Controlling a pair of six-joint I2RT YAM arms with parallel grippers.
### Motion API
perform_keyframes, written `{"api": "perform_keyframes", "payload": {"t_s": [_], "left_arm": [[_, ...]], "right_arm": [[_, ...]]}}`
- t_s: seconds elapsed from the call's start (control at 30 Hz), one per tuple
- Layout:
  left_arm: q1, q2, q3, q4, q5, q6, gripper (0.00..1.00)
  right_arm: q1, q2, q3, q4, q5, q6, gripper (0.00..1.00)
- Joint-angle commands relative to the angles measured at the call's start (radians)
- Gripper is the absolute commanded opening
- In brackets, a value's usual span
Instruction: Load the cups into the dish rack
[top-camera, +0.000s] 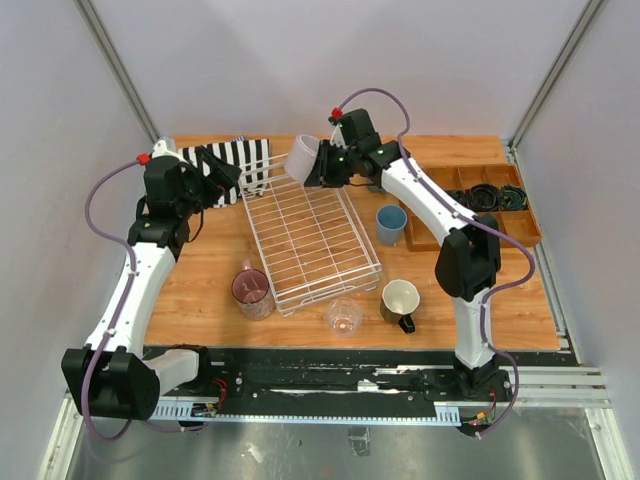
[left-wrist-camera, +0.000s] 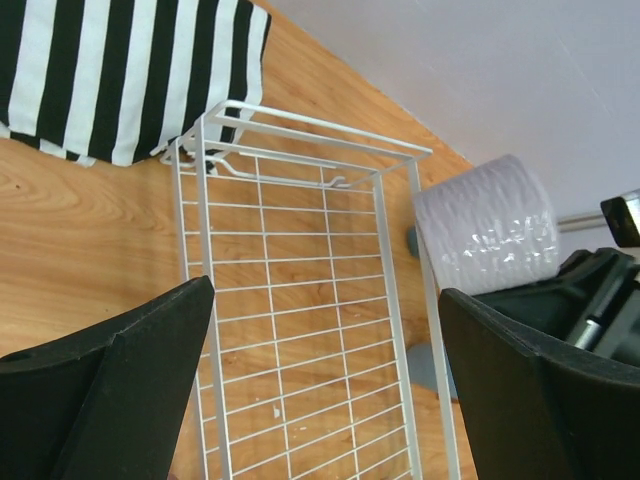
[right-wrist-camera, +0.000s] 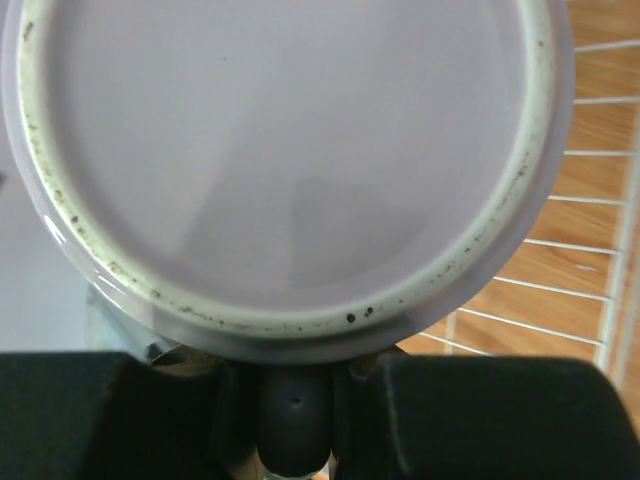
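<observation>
Dish rack (top-camera: 312, 237): mid-table. Left gripper (top-camera: 222, 170): jaws wide, I see nothing held. Right gripper (top-camera: 318, 165): clamped on grey-lilac cup (top-camera: 301, 158), above rack's far end. Pink mug (top-camera: 252, 290), dark mug (top-camera: 400, 303), blue tumbler (top-camera: 391, 224), clear glass (top-camera: 343, 317): on table (top-camera: 200, 280) beside rack.

White wire dish rack (top-camera: 310, 235) sits mid-table, slightly angled. Grey-lilac cup (top-camera: 301, 158) is held aloft, tipped sideways over the rack's far edge. Upright on the table outside the rack: pink mug (top-camera: 250, 290) at near-left corner, clear glass (top-camera: 343, 317) and dark mug (top-camera: 401, 303) near-right, light blue tumbler (top-camera: 391, 224) on the right side.
</observation>
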Motion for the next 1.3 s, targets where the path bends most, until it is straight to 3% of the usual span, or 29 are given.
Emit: {"api": "perform_keyframes", "payload": {"t_s": [0.0,0.23,0.6,1.27], "left_arm": [[0.002,-0.039,-0.031,-0.028,-0.019,0.011,1.0],[0.004,-0.041,-0.03,-0.055,-0.038,0.043,1.0],[0.008,-0.039,-0.065,-0.053,-0.045,0.071,1.0],[0.024,0.002,-0.079,-0.053,-0.048,0.093,1.0]], "right_arm": [[0.071,0.02,0.077,-0.067,0.261,-0.107,0.01],[0.149,0.142,0.192,-0.128,0.489,-0.104,0.01],[0.164,0.214,0.198,-0.106,0.794,-0.05,0.01],[0.101,0.368,0.331,-0.082,0.718,-0.021,0.01]]}}
